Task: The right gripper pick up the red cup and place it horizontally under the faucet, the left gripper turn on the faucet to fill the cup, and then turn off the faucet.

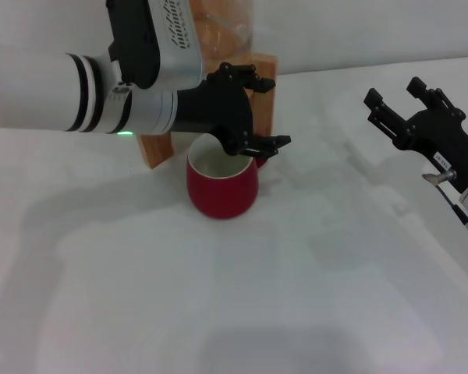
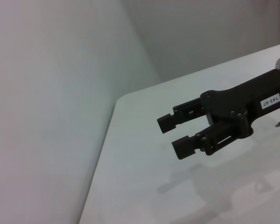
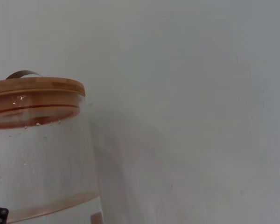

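Left gripper hung spread above red cup. Right gripper, spread and empty, well apart; its label read "143-07".

The table was a plain white surface with a rounded corner, visible in the left wrist view. A plain pale wall stood behind it. Lighting was soft and even, casting faint grey shadows on the tabletop.
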Tool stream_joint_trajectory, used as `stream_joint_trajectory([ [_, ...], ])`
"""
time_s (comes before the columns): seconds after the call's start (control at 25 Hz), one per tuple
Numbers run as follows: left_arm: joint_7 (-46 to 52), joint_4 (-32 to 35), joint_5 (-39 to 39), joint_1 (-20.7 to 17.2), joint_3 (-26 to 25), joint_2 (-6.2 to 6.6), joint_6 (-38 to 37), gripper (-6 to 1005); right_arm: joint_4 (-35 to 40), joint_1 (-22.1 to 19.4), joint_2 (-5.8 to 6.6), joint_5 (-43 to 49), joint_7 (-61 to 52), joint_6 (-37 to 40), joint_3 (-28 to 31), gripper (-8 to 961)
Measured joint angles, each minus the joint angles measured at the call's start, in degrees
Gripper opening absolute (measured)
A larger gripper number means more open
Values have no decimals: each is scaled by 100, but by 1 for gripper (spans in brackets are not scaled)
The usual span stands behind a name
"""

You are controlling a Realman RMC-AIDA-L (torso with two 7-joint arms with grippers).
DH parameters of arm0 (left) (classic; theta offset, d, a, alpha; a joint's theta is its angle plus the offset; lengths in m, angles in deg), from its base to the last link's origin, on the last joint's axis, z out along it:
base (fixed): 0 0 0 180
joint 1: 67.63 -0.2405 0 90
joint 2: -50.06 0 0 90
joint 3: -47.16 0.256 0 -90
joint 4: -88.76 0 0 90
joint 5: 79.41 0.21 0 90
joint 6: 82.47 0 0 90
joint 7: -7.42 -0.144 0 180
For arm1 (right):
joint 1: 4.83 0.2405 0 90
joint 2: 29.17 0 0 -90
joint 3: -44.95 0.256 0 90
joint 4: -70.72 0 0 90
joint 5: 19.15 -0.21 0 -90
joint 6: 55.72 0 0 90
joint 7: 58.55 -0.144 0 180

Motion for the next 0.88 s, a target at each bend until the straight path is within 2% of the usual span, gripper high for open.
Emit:
stream_joint_trajectory([
  [0.88,-43,-15,-14,15,15,2,-347,836,0,-43,-9,0,9,10,-4,835],
])
